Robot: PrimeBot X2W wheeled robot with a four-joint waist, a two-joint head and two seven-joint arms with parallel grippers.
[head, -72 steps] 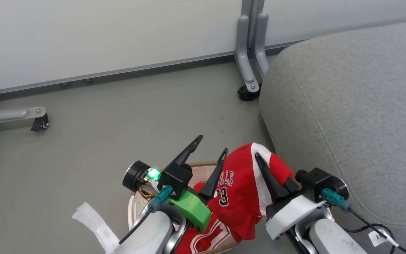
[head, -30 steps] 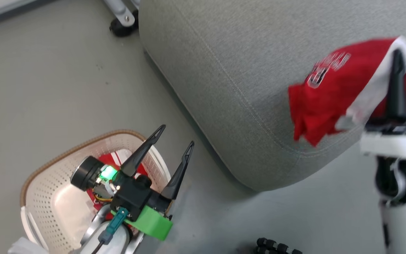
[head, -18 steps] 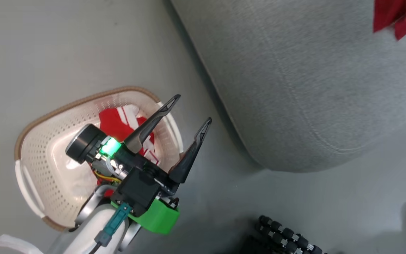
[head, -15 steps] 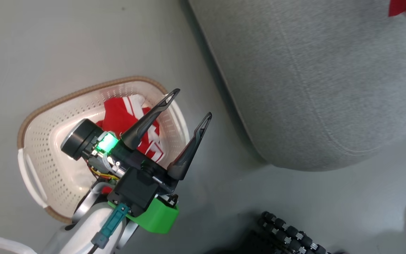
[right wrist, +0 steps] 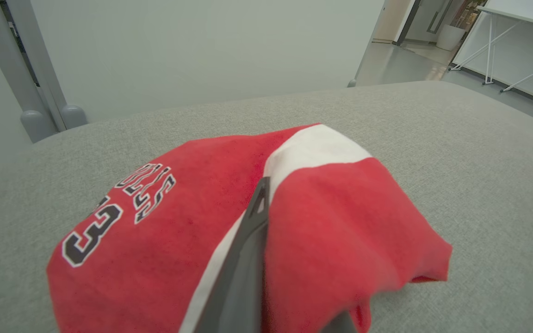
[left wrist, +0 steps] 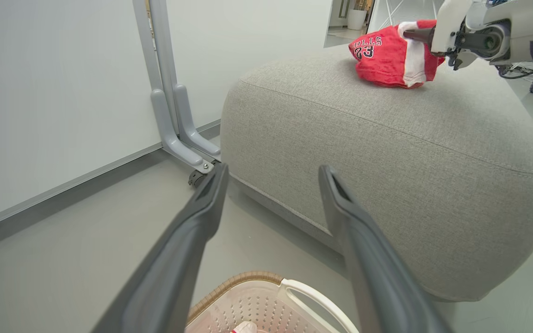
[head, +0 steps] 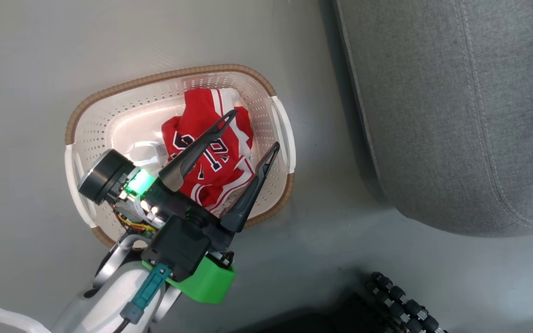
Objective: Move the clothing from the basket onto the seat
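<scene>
**Red jersey over the seat, one more waiting in the basket**

Right gripper (left wrist: 410,34) has its jaws clamped on a fold of the carried jersey (right wrist: 155,222). One jaw lies on top of the cloth beside the white stripe; the other is hidden under it. The cloth hangs bunched from the jaws and looks to touch the top of the seat (left wrist: 387,138). It sits well in from the near edge, toward the far side as the left wrist view has it. Likely reason: far enough in that it won't slide off the rounded edge. Not released yet, so the drop is not done.

Left gripper (head: 255,129) hovers over the basket (head: 155,77), jaws wide apart, nothing between them. Likely parked there, pre-opened, for the next pick. The basket stands on the floor near the seat's side, with a strip of floor between them.

Second jersey (head: 225,159) lies crumpled on the basket bottom, toward the side nearer the seat. In the head view the jaws cross over it. The left wrist view shows them pointing out at the seat, with the basket rim low under them. So the second jersey sits below and behind the jaw tips, not in the gap. Judgement: the wrist must tip down and descend before closing, and the perforated wall close by could snag a jaw.
</scene>
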